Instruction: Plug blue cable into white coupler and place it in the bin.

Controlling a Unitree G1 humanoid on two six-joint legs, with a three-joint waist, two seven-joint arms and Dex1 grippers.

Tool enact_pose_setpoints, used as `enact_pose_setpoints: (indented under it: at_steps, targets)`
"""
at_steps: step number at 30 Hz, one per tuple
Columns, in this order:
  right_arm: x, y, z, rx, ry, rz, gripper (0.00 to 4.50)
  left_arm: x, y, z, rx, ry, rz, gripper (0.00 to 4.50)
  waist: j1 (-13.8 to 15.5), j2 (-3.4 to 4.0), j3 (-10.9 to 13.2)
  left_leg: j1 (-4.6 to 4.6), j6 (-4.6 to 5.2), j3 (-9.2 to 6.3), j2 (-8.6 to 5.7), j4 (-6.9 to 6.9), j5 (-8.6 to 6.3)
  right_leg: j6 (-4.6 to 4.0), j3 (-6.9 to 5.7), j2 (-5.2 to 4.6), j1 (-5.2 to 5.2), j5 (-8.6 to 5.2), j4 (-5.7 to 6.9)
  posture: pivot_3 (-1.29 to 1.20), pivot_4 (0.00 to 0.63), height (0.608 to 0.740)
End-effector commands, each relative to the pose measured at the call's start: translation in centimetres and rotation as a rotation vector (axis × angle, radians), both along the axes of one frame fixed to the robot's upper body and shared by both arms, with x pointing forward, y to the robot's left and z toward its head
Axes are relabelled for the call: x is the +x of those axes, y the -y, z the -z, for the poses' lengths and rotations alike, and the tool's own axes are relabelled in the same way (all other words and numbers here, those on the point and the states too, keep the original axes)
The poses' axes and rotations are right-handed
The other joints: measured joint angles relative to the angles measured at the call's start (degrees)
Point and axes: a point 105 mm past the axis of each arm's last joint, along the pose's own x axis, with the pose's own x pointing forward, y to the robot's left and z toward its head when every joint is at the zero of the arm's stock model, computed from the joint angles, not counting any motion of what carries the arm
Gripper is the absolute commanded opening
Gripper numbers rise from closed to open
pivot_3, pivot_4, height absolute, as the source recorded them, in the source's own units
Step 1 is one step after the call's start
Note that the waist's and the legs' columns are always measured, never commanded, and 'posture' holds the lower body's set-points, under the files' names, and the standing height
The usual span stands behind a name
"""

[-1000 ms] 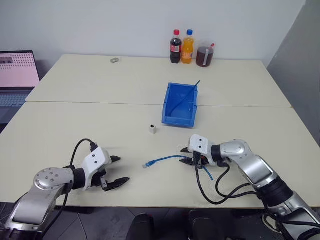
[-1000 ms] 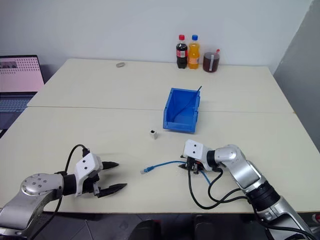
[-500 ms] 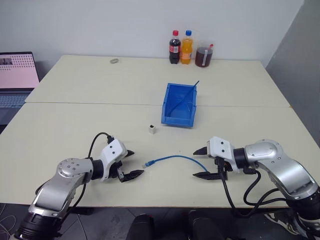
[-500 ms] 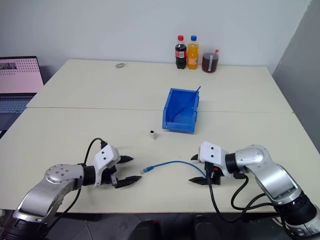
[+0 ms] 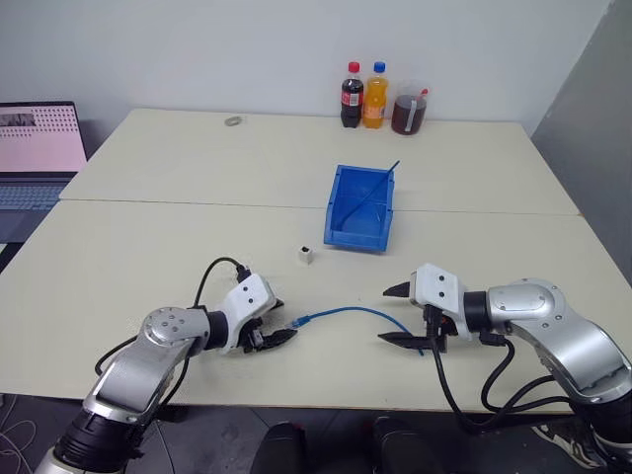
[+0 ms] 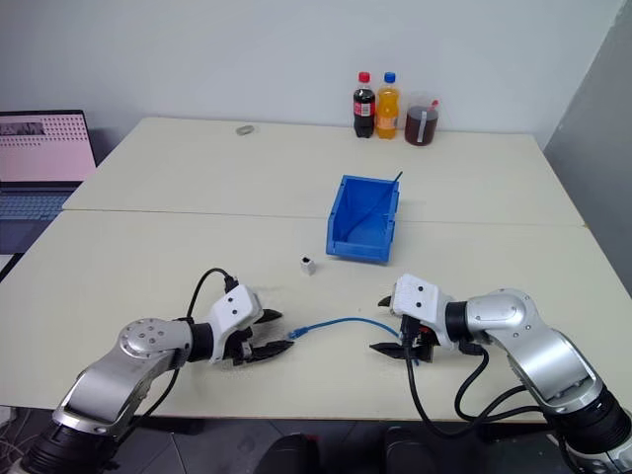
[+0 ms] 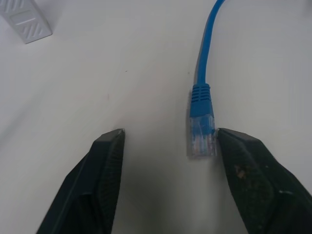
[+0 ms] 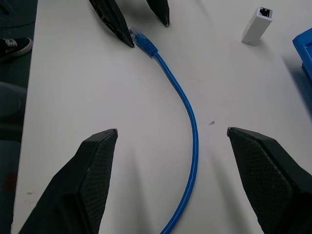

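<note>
The blue cable (image 5: 351,311) lies in a curve on the table near its front edge, its clear plug (image 7: 201,131) pointing left. My left gripper (image 5: 285,322) is open around that plug, which lies on the table close to one finger (image 7: 243,165). My right gripper (image 5: 384,316) is open over the cable's other end, and the cord (image 8: 187,107) runs between its fingers untouched. The white coupler (image 5: 307,255) stands alone on the table beyond the cable. The bin (image 5: 332,202) sits further back, right of the coupler, with a thin dark stick leaning in it.
Two soda bottles (image 5: 362,95) and a jug of dark drink (image 5: 407,109) stand at the table's far edge. A laptop (image 5: 39,148) is off to the left. A small ring (image 5: 233,121) lies at the back. Black wires (image 5: 464,395) hang off the front edge.
My left gripper slid right up to the plug and its fingers narrowed. My right gripper let go of the cable, lifted, opened and drew back to the right.
</note>
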Motion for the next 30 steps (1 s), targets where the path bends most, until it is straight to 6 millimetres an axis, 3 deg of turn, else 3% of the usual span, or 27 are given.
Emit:
enact_pose_setpoints:
  at_steps: [1, 11, 14, 21, 26, 30]
  targets:
    - [-0.2, 0.1, -1.4, 0.016, 0.052, -0.001, 3.81, -1.7, 0.2, 2.4, 0.035, -0.116, 0.008, 2.33, -0.01, 0.00, 0.00, 0.00, 0.00, 0.00, 0.01, 0.00, 0.00, 0.00, 0.00, 0.00, 0.00, 0.00, 0.00, 0.00, 0.150, 0.740]
    - [-0.6, -0.3, -2.4, 0.127, -0.001, 0.023, 3.81, -1.6, -1.3, 2.4, 0.044, -0.107, -0.031, 0.23, -0.34, 0.01, -0.03, 0.05, 0.00, 0.00, 0.07, -0.04, 0.00, -0.01, 0.06, 0.04, 0.00, -0.01, 0.00, 0.00, 0.150, 0.740]
    - [-0.6, 0.1, -2.6, 0.164, -0.033, 0.060, 3.81, -0.6, -1.0, 1.3, -0.024, -0.043, -0.049, 0.22, -0.35, 0.01, -0.03, 0.05, 0.00, 0.00, 0.08, -0.06, 0.00, -0.02, 0.15, 0.04, 0.00, -0.01, 0.00, 0.00, 0.150, 0.740]
    - [-2.2, 0.0, -3.0, 0.281, -0.163, 0.082, 3.81, 1.3, 2.1, -4.0, -0.287, 0.081, 0.053, 0.22, 0.01, -0.12, 0.05, -0.11, 0.00, -0.11, 0.05, 0.03, 0.00, 0.00, 0.06, 0.04, -0.03, 0.01, 0.00, 0.00, 0.150, 0.740]
    - [-2.3, -1.0, -2.3, 0.422, -0.220, 0.155, 3.81, 1.4, 4.7, -8.0, -0.410, 0.084, 0.199, 0.22, -0.26, -0.20, 0.04, -0.14, 0.00, -0.17, 0.08, 0.01, 0.00, 0.00, 0.04, 0.12, -0.04, 0.01, -0.03, 0.00, 0.150, 0.740]
    - [-1.5, -1.2, -2.6, 0.523, -0.190, 0.225, 3.81, 0.8, 5.7, -9.8, -0.464, 0.046, 0.285, 0.22, -0.64, -0.18, 0.05, -0.11, 0.00, -0.04, 0.04, -0.04, 0.00, 0.01, 0.05, 0.14, -0.08, 0.00, -0.01, 0.00, 0.150, 0.740]
